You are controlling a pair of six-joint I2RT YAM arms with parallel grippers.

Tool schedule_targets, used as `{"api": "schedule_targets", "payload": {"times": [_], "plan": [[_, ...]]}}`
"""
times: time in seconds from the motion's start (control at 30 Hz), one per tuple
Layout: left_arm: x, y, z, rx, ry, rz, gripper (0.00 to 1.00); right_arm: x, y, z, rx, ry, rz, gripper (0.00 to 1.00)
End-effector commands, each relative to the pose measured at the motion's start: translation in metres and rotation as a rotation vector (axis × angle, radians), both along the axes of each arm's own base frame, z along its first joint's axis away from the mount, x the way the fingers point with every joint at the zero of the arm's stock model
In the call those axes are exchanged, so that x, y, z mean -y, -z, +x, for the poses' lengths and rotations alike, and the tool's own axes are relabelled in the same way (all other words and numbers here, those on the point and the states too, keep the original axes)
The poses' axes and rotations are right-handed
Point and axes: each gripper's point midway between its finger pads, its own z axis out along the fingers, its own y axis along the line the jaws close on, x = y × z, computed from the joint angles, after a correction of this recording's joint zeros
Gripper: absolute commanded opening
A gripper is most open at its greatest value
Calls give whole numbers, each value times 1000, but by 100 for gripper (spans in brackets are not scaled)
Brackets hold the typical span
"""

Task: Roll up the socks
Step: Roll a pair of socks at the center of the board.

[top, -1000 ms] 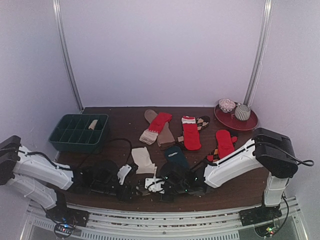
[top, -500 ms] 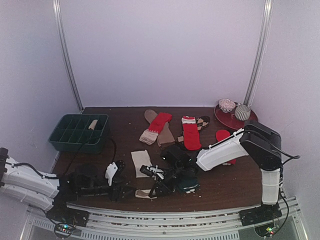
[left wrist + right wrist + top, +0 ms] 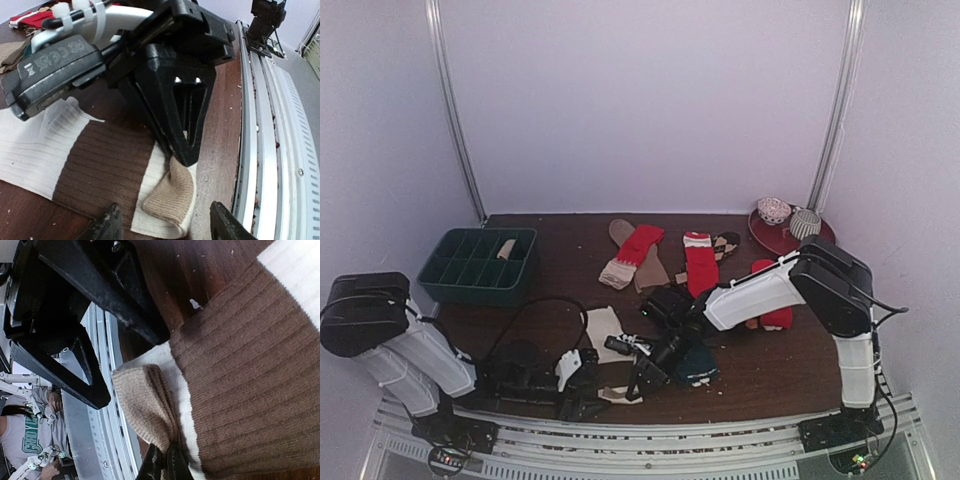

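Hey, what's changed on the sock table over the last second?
The right arm shifted a little; the right gripper stays shut on the striped sock by its toe. The teal sock stayed where it was. The left arm raised its elbow, and the left gripper came in at that toe, open. The cream sock slid a little toward the front edge; the tray stayed put.

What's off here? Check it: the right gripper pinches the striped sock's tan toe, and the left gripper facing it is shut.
The left gripper is not shut: the left wrist view shows its fingertips standing wide apart, open, over the striped sock. The right gripper does pinch the tan toe.
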Motion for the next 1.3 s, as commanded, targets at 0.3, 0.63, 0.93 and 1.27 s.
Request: {"api": "schedule_targets", "payload": {"times": [0.3, 0.63, 0.93, 1.27], "plan": [[27, -39, -14, 122, 81, -145, 59, 61, 70, -12, -66, 49, -341, 0], [38, 8, -12, 26, 62, -28, 56, 62, 69, -11, -62, 55, -337, 0], [12, 30, -11, -34, -24, 11, 44, 68, 68, -14, -59, 58, -340, 0], [8, 50, -14, -125, -51, 72, 0, 58, 61, -8, -36, 79, -297, 4]]}}
